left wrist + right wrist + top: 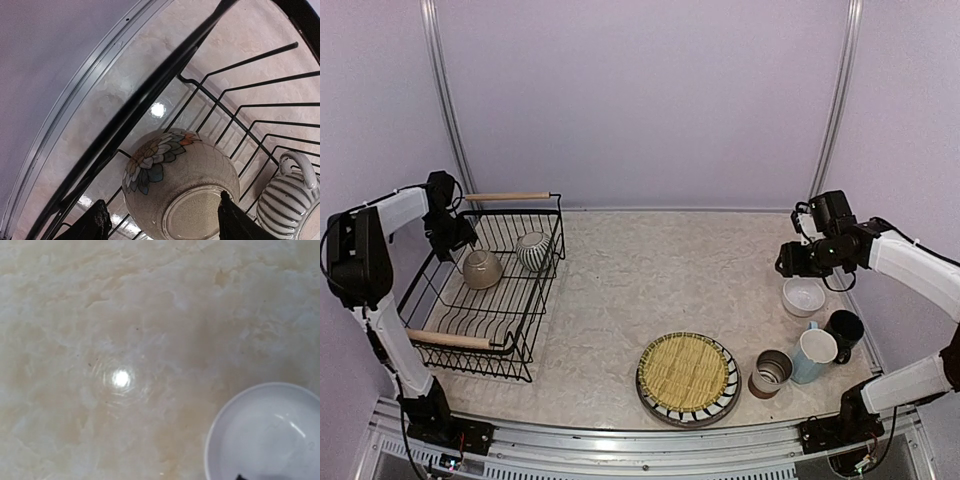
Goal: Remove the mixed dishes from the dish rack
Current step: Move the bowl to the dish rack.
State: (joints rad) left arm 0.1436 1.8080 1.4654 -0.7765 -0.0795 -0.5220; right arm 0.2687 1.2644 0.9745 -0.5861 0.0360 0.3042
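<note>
Your left gripper stands open astride the upturned beige bowl in the dish rack. 1 finger is clear of its side, likely so the round wall centres as you close. The grey-striped pot sits just beside it at 3 o'clock, so lift straight up. Your right gripper hangs near the white bowl and grips nothing, though I cannot tell its spread. Open table lies at 12 o'clock from the yellow mat.
</note>
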